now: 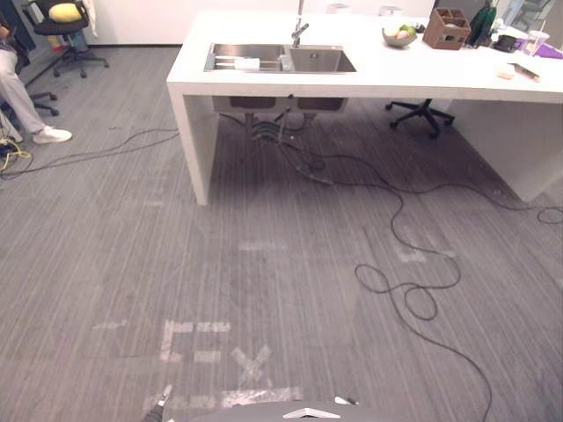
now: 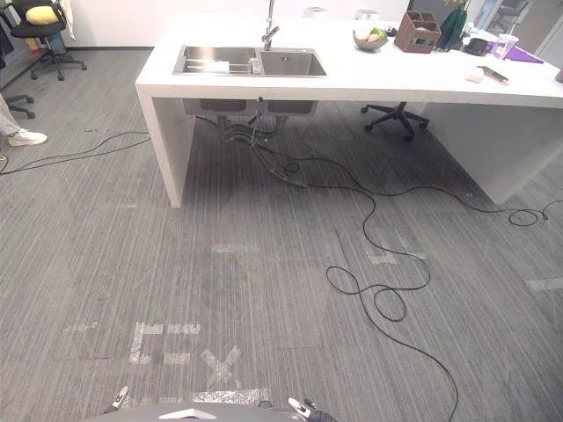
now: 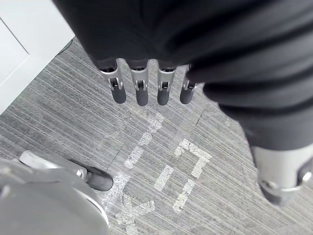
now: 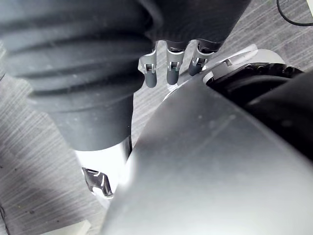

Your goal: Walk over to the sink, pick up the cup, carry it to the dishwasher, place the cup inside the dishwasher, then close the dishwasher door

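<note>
Both hands are empty. The left hand (image 3: 164,90) hangs with its fingers (image 3: 141,95) straight and relaxed over the tape marks (image 3: 190,156) on the floor (image 1: 264,264). The right hand (image 4: 171,71) hangs the same way, its fingers (image 4: 150,73) straight and close against the robot's side.

What looks like the cup (image 1: 247,63) lies on its side in the left basin of the sink (image 1: 325,61), far ahead of the fingers and above them, set into the white table (image 1: 422,79). It is too small to be sure of its shape.

Your main risk is the walk. A cable tangle (image 1: 290,149) lies beneath the sink, and feet planted close to the table could catch it and upset the balance.

The next risk is the reach. A cup on its side can roll from a straight-fingered touch, so curl the fingers round it rather than nudge it. The faucet (image 1: 299,33) stands just beyond the basin, and a high approach could knock the fingers into it.

A person (image 1: 22,97) sits well off to the left of the fingers, so keep your line clear of them.
</note>
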`<state>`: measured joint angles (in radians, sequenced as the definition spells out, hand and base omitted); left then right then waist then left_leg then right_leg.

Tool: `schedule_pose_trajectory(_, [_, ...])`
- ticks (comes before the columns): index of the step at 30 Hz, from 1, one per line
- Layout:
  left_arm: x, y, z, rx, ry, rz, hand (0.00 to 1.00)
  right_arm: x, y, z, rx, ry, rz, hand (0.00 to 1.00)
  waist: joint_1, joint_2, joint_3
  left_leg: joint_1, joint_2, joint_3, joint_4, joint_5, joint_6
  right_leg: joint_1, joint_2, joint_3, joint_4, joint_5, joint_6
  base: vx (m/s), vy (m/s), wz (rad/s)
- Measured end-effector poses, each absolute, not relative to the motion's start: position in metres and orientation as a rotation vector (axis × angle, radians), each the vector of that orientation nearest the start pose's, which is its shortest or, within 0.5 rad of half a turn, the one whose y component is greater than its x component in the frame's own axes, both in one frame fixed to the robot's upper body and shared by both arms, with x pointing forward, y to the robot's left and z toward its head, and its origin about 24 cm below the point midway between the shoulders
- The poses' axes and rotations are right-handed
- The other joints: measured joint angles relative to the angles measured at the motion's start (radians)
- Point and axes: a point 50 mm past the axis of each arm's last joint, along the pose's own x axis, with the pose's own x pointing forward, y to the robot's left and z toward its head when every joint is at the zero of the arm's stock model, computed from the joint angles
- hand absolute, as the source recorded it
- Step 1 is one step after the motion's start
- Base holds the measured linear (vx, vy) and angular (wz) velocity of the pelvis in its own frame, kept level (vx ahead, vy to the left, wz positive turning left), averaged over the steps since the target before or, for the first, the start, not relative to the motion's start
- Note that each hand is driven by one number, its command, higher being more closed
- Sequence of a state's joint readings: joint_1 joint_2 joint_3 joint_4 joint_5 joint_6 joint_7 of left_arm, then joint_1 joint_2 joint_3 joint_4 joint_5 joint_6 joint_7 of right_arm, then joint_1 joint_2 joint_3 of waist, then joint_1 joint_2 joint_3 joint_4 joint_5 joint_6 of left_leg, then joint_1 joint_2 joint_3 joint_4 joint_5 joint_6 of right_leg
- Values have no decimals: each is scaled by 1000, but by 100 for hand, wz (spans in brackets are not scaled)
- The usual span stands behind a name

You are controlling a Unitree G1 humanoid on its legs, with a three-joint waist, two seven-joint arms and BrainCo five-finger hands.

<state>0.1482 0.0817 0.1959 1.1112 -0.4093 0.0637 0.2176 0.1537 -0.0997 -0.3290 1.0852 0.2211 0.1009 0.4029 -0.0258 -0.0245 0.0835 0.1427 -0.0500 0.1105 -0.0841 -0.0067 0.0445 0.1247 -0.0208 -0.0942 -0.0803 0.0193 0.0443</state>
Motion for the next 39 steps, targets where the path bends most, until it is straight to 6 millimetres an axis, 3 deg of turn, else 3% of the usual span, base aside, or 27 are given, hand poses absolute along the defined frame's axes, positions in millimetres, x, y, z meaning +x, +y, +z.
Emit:
schedule_pose_trajectory(2, [39,211,-171,-276,1288,705,0,52,-207,-166,545,1135,-178,0,-1,-3,2,0,-1,-1,0,-1,0,-5,-3,-1,13,-8,-3,-42,-20,2])
schedule_pose_trajectory(4, [37,211,-171,-287,1294,735,0,54,-207,-165,540,1113,-172,0,-5,-2,10,8,-2,-4,0,-9,-4,-28,-8,-6,84,-55,0,-42,-14,6])
schedule_pose_trajectory(5, [36,213,-171,-294,1295,775,0,58,-205,-164,543,1080,-169,0,-9,-11,25,20,-8,-4,0,-21,8,-70,-27,-17,212,-130,8,-51,-3,10])
schedule_pose_trajectory(7, [34,218,-170,-292,1291,817,0,60,-200,-163,549,1048,-170,0,-11,-29,36,36,-29,2,0,-34,19,-128,-70,-31,376,-207,29,-2,9,9])
schedule_pose_trajectory(9, [36,220,-169,-306,1284,857,0,65,-200,-162,540,1020,-166,0,-8,-40,45,51,-36,5,0,-46,33,-217,-95,-32,578,-228,34,73,14,-9])
schedule_pose_trajectory(10, [35,220,-169,-327,1284,893,0,70,-200,-160,553,997,-164,0,-16,-38,59,78,-27,5,4,-49,35,-272,-100,-34,695,-241,9,83,10,-11])
schedule_pose_trajectory(12, [32,220,-170,-365,1285,940,0,71,-198,-160,579,973,-169,0,-31,-36,66,86,0,6,14,-71,27,-321,-97,-55,711,-278,9,127,-14,1])
schedule_pose_trajectory(14, [35,219,-170,-408,1269,968,0,72,-195,-159,611,949,-162,0,-37,-29,77,83,34,6,62,-115,11,-372,-84,-59,644,-272,10,209,-30,-5])
schedule_pose_trajectory(18, [57,209,-170,-500,1218,947,0,55,-197,-159,604,947,-186,0,-37,-4,108,88,111,-5,191,-254,-38,-447,-62,-31,358,-112,22,359,-108,5])
schedule_pose_trajectory(20, [65,206,-168,-553,1172,942,0,40,-190,-160,622,969,-199,0,-39,1,111,130,133,-32,272,-369,-76,-451,-72,-9,335,-80,10,543,-256,36])
schedule_pose_trajectory(21, [66,206,-168,-566,1164,949,0,35,-188,-160,626,977,-203,0,-41,1,112,153,138,-34,277,-394,-85,-441,-75,-6,346,-85,6,472,-256,40])
schedule_pose_trajectory(22, [66,202,-169,-586,1164,951,0,31,-191,-160,629,978,-217,0,-43,16,114,181,153,-41,275,-413,-93,-442,-69,-4,386,-22,13,631,-315,48])
schedule_pose_trajectory(23, [61,192,-171,-608,1184,949,0,25,-198,-158,606,980,-232,0,-52,41,102,219,180,-60,283,-411,-106,-452,-59,-26,490,-15,12,760,-387,36])
schedule_pose_trajectory(24, [62,186,-171,-621,1185,938,0,25,-204,-157,593,983,-235,0,-51,65,94,219,202,-60,322,-380,-105,-475,-48,-33,589,-89,-12,762,-379,24])
schedule_pose_trajectory(25, [63,184,-171,-626,1184,930,0,25,-207,-156,589,987,-238,0,-53,75,89,210,213,-63,356,-361,-98,-475,-41,-41,614,-114,-16,631,-347,3])
schedule_pose_trajectory(26, [60,181,-171,-627,1196,932,0,26,-212,-156,590,997,-247,0,-64,93,74,150,237,-85,495,-292,-98,-455,-22,-59,632,-178,-33,656,-339,3])
schedule_pose_trajectory(28, [59,183,-171,-629,1193,951,0,25,-215,-156,595,995,-264,0,-66,100,70,34,276,-113,754,-130,-137,-372,14,-69,575,-216,-58,658,-302,2])
schedule_pose_trajectory(29, [58,184,-171,-633,1190,960,0,27,-216,-156,593,990,-260,0,-63,101,70,-14,297,-111,864,-106,-163,-332,34,-68,539,-222,-66,647,-248,-5])
schedule_pose_trajectory(30, [58,190,-170,-632,1165,985,0,29,-217,-155,592,987,-253,0,-55,93,80,-121,344,-70,1120,-139,-143,-197,71,-66,435,-220,-80,629,-221,-3])
schedule_pose_trajectory(32, [56,197,-169,-614,1151,999,0,33,-215,-156,595,987,-242,0,-41,67,95,-205,340,-42,1235,-189,-140,-53,78,-69,333,-216,-86,664,-202,-7])
schedule_pose_trajectory(33, [59,201,-167,-604,1124,999,0,34,-214,-157,594,993,-235,0,-23,52,93,-287,316,-22,1227,-223,-136,22,76,-62,273,-215,-86,544,-96,-26])
schedule_pose_trajectory(35, [70,203,-164,-579,1079,975,0,55,-214,-154,585,939,-204,0,2,49,97,-415,287,33,1115,-271,-123,90,68,-41,206,-217,-83,526,-18,-40])
schedule_pose_trajectory(36, [77,206,-161,-543,1054,963,0,70,-213,-152,593,891,-192,0,18,36,108,-470,261,99,982,-281,-106,130,41,-23,186,-227,-67,553,89,-42])
schedule_pose_trajectory(38, [87,207,-156,-476,1021,941,0,81,-211,-147,589,829,-168,0,26,29,117,-486,207,198,676,-204,-76,185,-3,-22,180,-245,-46,564,133,-31])
schedule_pose_trajectory(39, [87,204,-155,-423,1014,930,0,84,-212,-145,579,801,-155,0,27,48,115,-460,177,218,404,-103,-77,217,-10,-15,187,-270,-45,567,214,-45])
